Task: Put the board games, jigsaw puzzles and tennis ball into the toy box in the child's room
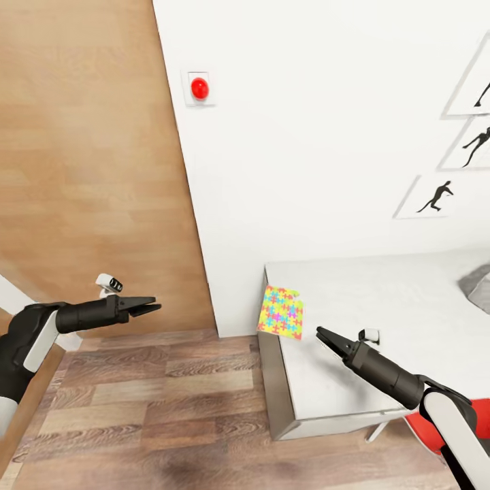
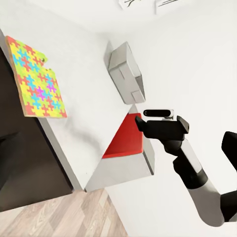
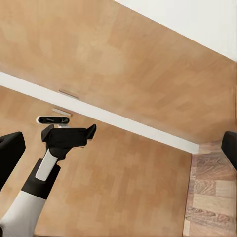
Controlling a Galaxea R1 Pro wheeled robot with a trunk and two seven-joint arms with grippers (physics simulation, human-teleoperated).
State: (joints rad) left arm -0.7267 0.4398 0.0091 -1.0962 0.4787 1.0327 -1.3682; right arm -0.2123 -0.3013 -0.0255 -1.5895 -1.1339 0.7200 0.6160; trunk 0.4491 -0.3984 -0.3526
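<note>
Landmark: white table [image 1: 408,320], set against the white wall, its near corner toward the robot.
Jigsaw puzzle [image 1: 281,312]: a flat multicoloured box at the table's left edge, toward the wall, tilted, one edge hanging past the table's side; in the left wrist view [image 2: 37,79] it lies on the table's top surface.
Left gripper [image 1: 151,305]: held in the air over the wooden floor [image 1: 170,408], well apart from the table, tips pointing toward it; the two fingers are wide open, with nothing between them and nothing touched.
Right gripper [image 1: 325,336]: held above the table's near edge, near the puzzle but apart from it; the fingers are wide open, carrying nothing.
Red chair [image 2: 129,137]: beside the table, below the right arm.
Grey toy box: on the table, far from the puzzle.
Wooden door [image 1: 88,170]: left of the table, past the wall's corner.
Red button [image 1: 199,88]: on the wall above the table's corner.
</note>
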